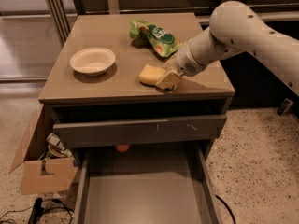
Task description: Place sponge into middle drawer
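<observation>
end effector (169,80) at right end of sponge (149,74) on bench (107,31) | grip: cannot tell | middle drawer (140,195) open below | white bowl (92,60) at left

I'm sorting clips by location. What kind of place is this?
Probably an office or lab test area, not a home: speckled terrazzo floor, a cardboard box of clutter and loose cables beside a grey drawer cabinet. The end effector is at the sponge on the countertop.

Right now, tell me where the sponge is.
In the camera view, the sponge lies on the cabinet top near its front edge, right of the white bowl, with the gripper at its right end.
</observation>
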You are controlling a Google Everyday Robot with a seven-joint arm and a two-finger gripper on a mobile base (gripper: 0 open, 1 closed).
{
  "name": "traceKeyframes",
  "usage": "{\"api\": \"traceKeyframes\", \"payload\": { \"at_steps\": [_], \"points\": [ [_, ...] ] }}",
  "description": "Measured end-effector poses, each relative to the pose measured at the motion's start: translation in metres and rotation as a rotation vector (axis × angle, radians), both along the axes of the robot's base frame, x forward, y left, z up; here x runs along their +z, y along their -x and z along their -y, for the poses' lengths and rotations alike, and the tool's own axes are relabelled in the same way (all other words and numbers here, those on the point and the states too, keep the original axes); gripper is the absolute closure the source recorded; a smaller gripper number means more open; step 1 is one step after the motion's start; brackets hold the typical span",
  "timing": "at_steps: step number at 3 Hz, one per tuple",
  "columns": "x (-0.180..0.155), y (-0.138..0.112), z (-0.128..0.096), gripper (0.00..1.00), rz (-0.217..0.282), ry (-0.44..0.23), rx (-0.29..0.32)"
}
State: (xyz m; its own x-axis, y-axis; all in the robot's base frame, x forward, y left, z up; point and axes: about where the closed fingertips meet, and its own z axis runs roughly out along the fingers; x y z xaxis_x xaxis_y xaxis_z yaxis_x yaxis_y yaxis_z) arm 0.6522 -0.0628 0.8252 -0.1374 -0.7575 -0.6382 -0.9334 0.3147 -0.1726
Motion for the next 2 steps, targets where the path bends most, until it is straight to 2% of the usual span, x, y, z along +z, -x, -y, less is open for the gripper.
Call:
{"api": "traceKeyframes", "payload": {
  "at_steps": [1,2],
  "points": [
    [0.0000,0.0000,0.0000,0.96,0.000,0.000,0.000],
    [-0.0001,0.0001,-0.0002,1.00,-0.001,0.000,0.000]
  ]
}}
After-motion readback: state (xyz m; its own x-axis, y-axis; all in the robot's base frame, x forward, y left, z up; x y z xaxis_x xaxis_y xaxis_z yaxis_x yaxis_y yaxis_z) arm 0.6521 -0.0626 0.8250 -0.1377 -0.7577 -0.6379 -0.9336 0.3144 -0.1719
